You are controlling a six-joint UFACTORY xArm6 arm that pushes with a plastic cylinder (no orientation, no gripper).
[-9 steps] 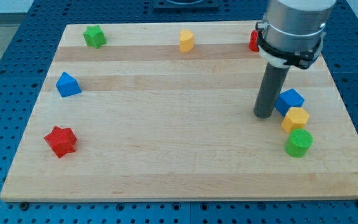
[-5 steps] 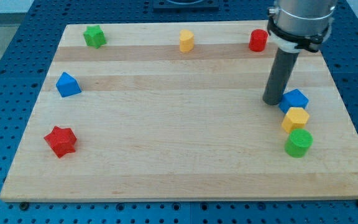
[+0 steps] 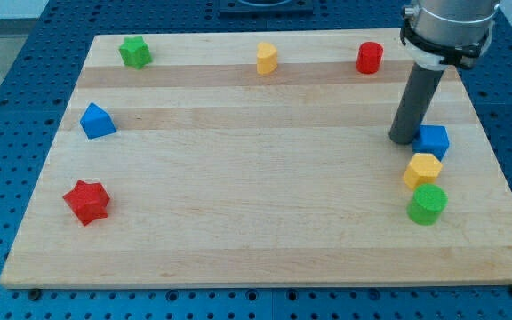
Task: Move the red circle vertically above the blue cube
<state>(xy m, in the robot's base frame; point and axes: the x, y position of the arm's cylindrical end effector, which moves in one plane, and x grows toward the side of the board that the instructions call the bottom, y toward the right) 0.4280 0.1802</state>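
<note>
The red circle (image 3: 369, 58) stands near the board's top edge, toward the view's right. The blue cube (image 3: 432, 141) lies lower and further right, near the board's right edge. My tip (image 3: 404, 140) rests on the board right against the blue cube's left side. The red circle is up and to the left of my tip, well apart from it.
A yellow block (image 3: 422, 169) and a green cylinder (image 3: 428, 204) sit just below the blue cube. A yellow block (image 3: 267, 59) and a green star (image 3: 134, 52) lie along the top. A blue triangular block (image 3: 96, 121) and a red star (image 3: 87, 201) are at the left.
My tip has moved to the right and slightly up, pushing the blue cube to the right. The arm no longer hides the red circle.
</note>
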